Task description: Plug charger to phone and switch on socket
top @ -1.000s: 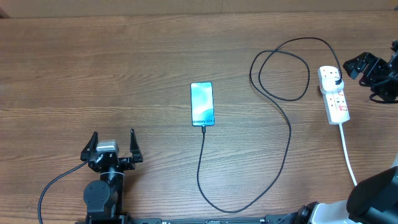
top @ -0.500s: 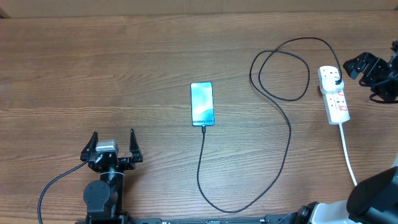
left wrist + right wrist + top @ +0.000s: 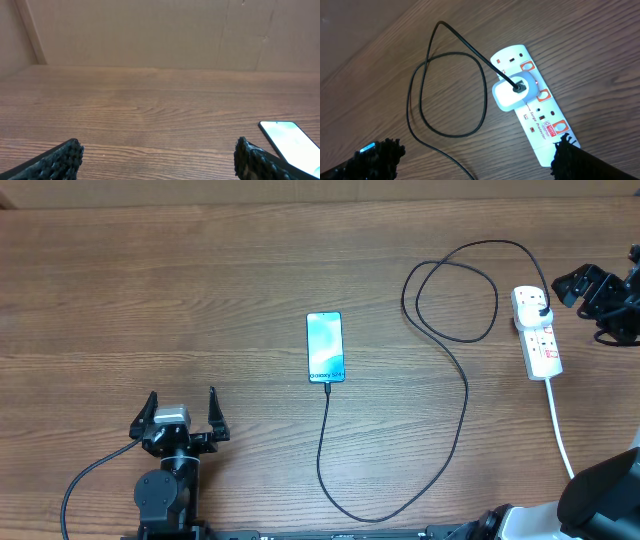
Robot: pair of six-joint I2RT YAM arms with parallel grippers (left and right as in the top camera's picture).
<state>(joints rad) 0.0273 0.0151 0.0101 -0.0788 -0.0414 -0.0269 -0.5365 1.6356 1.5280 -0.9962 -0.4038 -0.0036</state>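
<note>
Left gripper and right gripper both gaped empty; the right, pressing the socket switch clumsily, might have knocked the charger plug loose.

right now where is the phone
In the overhead view the phone lies mid-frame, ahead and right of the left gripper, with the charger cable meeting its near end.

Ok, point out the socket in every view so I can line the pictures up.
Overhead: the socket lies near the table's right edge, running top to bottom.
Left wrist: not in it; only the phone shows, at lower right.
Right wrist: right of centre, lying diagonally, with the charger plugged into it.
Shared landmark: the charger's black cable loop, left of the socket in both the overhead and right wrist views.
</note>
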